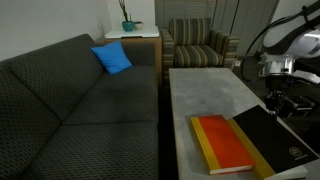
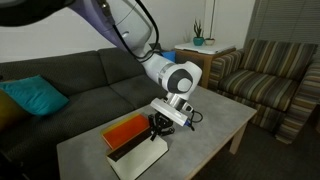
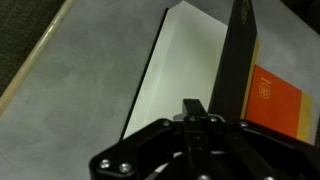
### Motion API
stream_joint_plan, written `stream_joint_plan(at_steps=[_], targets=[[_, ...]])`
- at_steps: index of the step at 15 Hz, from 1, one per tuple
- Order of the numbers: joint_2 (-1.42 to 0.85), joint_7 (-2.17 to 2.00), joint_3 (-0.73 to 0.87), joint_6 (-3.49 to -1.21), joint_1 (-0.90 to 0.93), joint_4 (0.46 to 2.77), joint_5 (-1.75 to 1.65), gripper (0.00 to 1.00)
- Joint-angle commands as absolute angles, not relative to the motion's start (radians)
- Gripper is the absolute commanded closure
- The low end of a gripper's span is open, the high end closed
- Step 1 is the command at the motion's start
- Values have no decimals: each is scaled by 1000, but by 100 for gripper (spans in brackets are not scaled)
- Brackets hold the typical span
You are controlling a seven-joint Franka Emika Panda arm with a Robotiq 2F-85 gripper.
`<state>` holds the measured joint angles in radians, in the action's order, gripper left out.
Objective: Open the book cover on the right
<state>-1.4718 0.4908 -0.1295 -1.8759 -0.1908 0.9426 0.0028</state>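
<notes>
The book cover [image 3: 236, 50] stands on edge just beside the orange-red book [image 3: 278, 95], running straight out from the gripper [image 3: 205, 110]; whether the jaws clamp it, I cannot tell

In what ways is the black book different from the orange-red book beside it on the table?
Colour: the book cover is black outside and white inside; the orange-red book has a yellow edge. State: the book cover stands raised, while the orange-red book lies closed and flat. Contact: the end effector is at the book cover, not at the orange-red book. Both sit side by side on the grey table.
</notes>
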Motion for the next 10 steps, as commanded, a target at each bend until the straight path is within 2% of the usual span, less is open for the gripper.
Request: stream_joint_plan(at_steps=[1,10], targets=[[-1447,519,-169,-1876,-205,973,27,100],[-1392,556,-221,-1862,-218,1025,20,100]])
